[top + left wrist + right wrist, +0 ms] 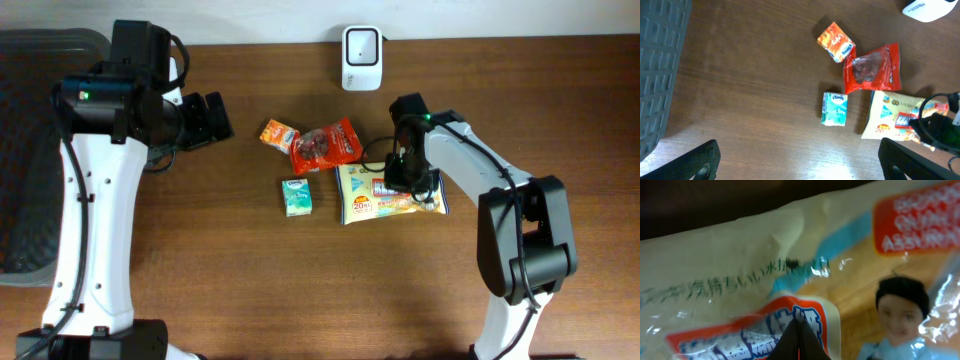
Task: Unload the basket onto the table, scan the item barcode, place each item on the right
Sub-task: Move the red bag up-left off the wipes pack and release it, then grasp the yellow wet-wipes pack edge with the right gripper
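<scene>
Right of centre on the counter (250,290) lies the cream-and-yellow snack packet (362,197), flat and face up, with printed lettering, an orange label and a small figure's face on its wrapper; the right gripper (402,180) stands directly over the packet's right half, pointing down onto it; in the right wrist view its two dark fingertips (801,339) are pressed together with no gap between them, their point resting on the red-bordered label of the wrapper; whether a fold of the film is caught between them cannot be told; the packet's left half shows clear of the arm from overhead, and its far right edge pokes out beyond the gripper.

Just above the packet's upper left corner lies a red bag (326,147), touching or nearly touching it; an orange packet (279,134) sits beside the bag's left edge; a green tissue pack (297,197) lies near the snack packet's left side, apart from it; the white scanner (361,58) stands at the far edge of the counter, well apart from the snack packet and slightly left of the right gripper.

Over the counter's left part the left gripper (220,118) hangs with its jaws spread wide and nothing between them, well apart from all the items; a grey basket (30,150) lies at the left edge.
</scene>
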You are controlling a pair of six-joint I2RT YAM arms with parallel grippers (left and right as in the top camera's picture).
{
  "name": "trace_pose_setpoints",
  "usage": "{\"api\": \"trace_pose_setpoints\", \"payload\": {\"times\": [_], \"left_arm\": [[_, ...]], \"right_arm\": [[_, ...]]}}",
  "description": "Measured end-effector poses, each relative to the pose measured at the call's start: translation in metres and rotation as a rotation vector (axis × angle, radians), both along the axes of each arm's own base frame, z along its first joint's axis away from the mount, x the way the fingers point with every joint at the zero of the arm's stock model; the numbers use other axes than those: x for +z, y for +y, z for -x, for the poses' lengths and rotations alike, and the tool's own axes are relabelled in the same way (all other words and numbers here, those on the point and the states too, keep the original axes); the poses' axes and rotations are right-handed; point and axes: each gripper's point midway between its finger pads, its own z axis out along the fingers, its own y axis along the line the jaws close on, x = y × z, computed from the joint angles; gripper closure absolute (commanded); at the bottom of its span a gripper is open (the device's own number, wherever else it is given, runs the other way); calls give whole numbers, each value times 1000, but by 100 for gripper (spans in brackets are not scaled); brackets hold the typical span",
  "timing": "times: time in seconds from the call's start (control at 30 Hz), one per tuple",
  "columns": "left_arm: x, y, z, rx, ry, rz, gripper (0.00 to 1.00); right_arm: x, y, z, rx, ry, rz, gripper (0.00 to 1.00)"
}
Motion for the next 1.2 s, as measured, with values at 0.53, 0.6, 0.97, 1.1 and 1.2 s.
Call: {"api": "trace_pose_setpoints", "payload": {"times": [0.53, 0.6, 0.97, 1.1, 1.2], "left_arm": [[0, 0, 0, 0, 0, 0, 1], [0, 0, 0, 0, 0, 0, 1], [0, 0, 0, 0, 0, 0, 1], [0, 0, 0, 0, 0, 0, 1], [0, 0, 0, 0, 0, 0, 1]], "right_arm": [[43, -28, 45, -24, 267, -68, 92], [45, -25, 53, 1, 297, -81, 92], [2, 3, 49, 73, 206, -111, 86], [-3, 4, 57, 60, 232, -120, 86], [-4, 5, 54, 48, 219, -126, 86]]}}
